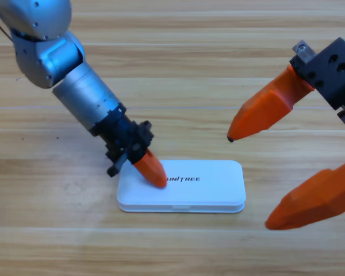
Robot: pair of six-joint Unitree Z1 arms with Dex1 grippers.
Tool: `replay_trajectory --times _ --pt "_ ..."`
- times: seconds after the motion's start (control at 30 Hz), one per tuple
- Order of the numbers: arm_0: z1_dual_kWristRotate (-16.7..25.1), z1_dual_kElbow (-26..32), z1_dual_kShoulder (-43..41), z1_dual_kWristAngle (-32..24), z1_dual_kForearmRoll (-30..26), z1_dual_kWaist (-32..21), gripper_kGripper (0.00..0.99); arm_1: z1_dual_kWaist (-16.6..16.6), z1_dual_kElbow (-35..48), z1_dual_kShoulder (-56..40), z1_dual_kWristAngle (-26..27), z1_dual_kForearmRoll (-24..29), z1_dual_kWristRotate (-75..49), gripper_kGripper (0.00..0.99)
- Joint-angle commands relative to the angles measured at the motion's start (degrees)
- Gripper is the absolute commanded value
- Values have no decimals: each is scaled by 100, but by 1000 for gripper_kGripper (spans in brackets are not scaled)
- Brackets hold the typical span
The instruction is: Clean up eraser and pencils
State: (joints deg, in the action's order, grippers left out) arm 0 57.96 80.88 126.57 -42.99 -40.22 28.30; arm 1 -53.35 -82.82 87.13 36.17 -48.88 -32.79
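Left gripper tip pressing on left end of the white case, lid looks shut; can't tell its jaw gap. Right gripper waits at right, jaws wide apart, empty. Eraser, pencils not visible, likely inside. Closing step looks done; next: lift left arm clear

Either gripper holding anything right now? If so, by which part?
Nothing held. Left gripper presses its orange tip on the left end of the closed white case lid. Right gripper waits at the right edge, jaws apart, empty.
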Motion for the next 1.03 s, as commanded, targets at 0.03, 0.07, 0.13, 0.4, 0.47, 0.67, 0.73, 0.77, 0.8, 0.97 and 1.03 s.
replay_trajectory --times 0.03,0.07,0.13,0.4,0.47,0.67,0.73,0.77,0.8,0.97,1.03 --pt "-180 -327 -950 414 -48 88 0 -53 153 23 127 221 27 914" --pt "-180 -336 -1214 511 -188 88 0 -53 153 23 127 229 27 914" --pt "-171 -336 -1706 625 -505 79 304 -53 153 32 127 229 27 914" --pt "-831 -1100 -4097 1012 -733 413 990 -53 153 41 127 229 27 914" --pt "-1042 -1346 -4686 1100 -742 580 990 -53 144 50 127 229 27 914" --pt "-1507 -1777 -5591 1126 -742 870 990 -53 144 58 127 229 27 914" --pt "-1499 -1865 -5652 1144 -733 896 990 -53 144 58 127 229 27 914" --pt "-1507 -1883 -5679 1179 -733 905 990 -53 144 58 127 229 27 914" --pt "-1507 -1883 -5696 1197 -724 923 990 -53 144 67 127 229 27 914" --pt "-1507 -1918 -5749 1214 -724 949 990 -53 144 67 127 229 27 914" --pt "-1516 -1918 -5775 1214 -724 949 990 -53 153 67 127 229 27 914"
